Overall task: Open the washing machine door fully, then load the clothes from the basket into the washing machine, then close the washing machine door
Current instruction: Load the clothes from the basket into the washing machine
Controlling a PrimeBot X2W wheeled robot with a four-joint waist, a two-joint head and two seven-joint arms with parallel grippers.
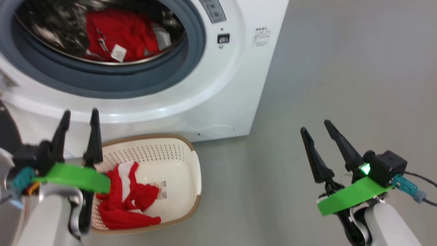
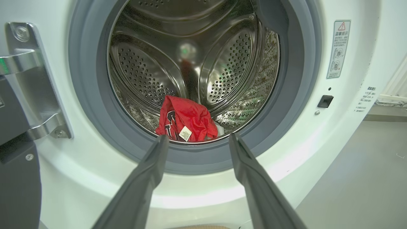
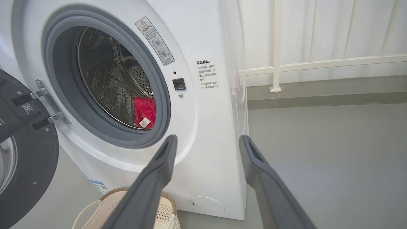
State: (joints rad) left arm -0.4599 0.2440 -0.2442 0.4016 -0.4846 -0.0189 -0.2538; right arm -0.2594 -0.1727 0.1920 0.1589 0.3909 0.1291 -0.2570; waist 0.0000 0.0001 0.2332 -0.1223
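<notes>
Below left claw (image 1: 80, 114), slightly to its right: red white-striped fabric garment (image 1: 126, 201) in cream perforated plastic basket (image 1: 197, 171), long axis roughly toward white front-load washing machine (image 1: 218, 102). Left claw nearer; right claw (image 1: 315, 126) well apart. Both spread, empty.

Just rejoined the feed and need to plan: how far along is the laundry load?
Done: the washing machine door stands open and one red garment lies in the drum. In hand: nothing; both sets of jaws are open and empty. Left: a red-and-white garment lies in the basket, to be loaded, then the door closed.
</notes>
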